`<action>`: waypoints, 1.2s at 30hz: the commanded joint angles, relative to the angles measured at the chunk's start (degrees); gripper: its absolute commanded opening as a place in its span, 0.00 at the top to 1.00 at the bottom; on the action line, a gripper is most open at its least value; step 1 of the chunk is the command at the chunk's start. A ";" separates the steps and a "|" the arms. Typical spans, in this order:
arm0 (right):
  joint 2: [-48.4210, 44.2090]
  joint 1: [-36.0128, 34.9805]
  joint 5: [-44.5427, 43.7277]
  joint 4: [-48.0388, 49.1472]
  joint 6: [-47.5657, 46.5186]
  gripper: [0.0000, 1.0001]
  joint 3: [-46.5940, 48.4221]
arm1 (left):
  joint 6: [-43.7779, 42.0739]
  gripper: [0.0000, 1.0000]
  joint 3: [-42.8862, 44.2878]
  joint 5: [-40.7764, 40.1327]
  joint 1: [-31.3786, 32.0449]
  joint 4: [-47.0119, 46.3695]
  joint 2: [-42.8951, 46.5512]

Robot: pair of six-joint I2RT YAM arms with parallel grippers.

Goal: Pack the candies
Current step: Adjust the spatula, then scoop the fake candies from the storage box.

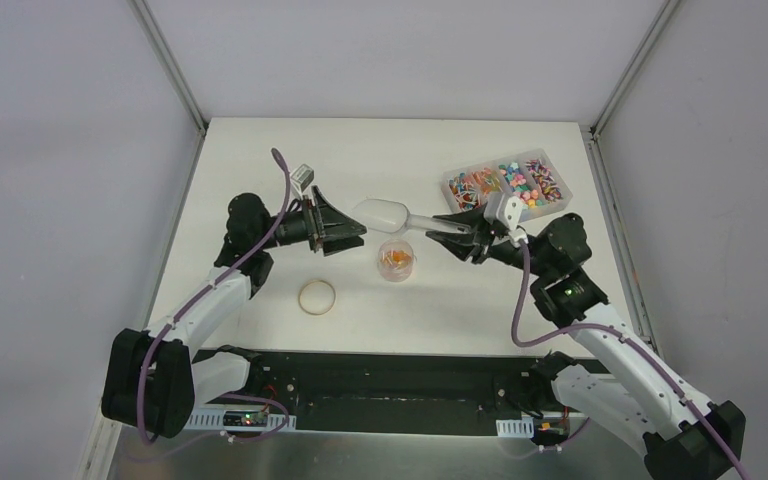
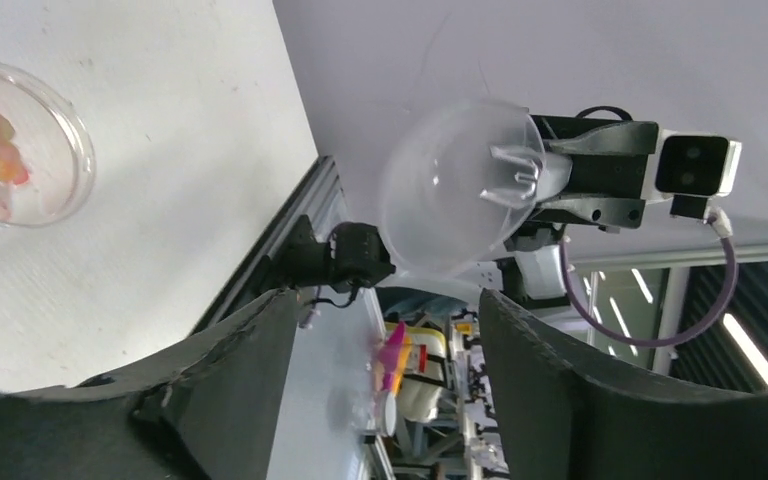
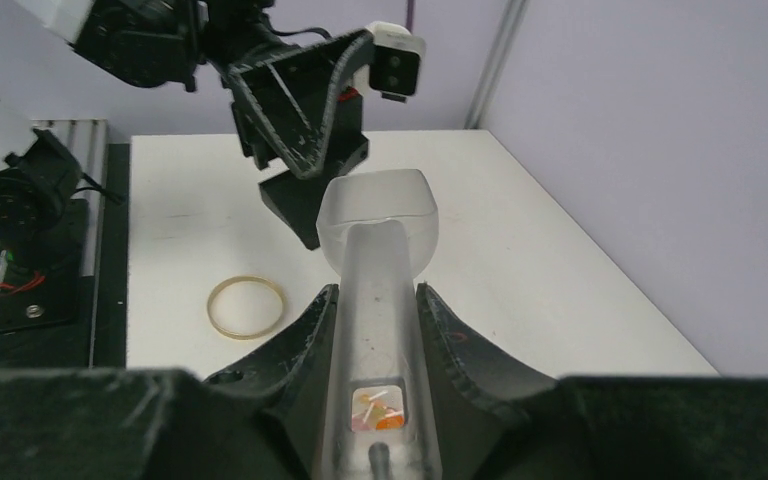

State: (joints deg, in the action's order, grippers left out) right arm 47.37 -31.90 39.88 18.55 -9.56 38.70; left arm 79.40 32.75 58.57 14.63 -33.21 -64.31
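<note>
I have the right gripper clamped on the handle of the clear scoop, fingers pressed against both sides of it. The scoop's bowl points toward 9 o'clock and hangs above the table. In the left wrist view it shows against the wall rather than the tabletop.

The left gripper is spread wide and holds nothing. Its tips point toward 3 o'clock, close to the scoop's bowl. From the top view I cannot tell whether they touch.

The candies lie spread across all the compartments of the clear tray. A few more, orange and pink, sit in the small clear cup. The cup stands upright near the table's middle, at 5 o'clock of the scoop's bowl and between the two grippers.

The tray sits at 2 o'clock of the cup, its short side close to the right edge near the far corner. The right arm's wrist is just beside its near wall.

The tan ring lies flat at 8 o'clock of the cup, well apart from it.

Bare tabletop runs from the cup toward 6 o'clock to the near edge, and from the left gripper toward 12 o'clock to the far edge.
</note>
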 commanded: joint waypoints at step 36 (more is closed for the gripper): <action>31.53 30.64 -42.68 -55.49 -18.60 1.00 41.11 | -65.84 0.01 15.93 -33.22 -0.48 53.07 5.39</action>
State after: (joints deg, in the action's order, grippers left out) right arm 77.93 -1.63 -1.19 -33.47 -26.96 74.98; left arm 15.16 48.75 25.58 14.52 20.82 -60.60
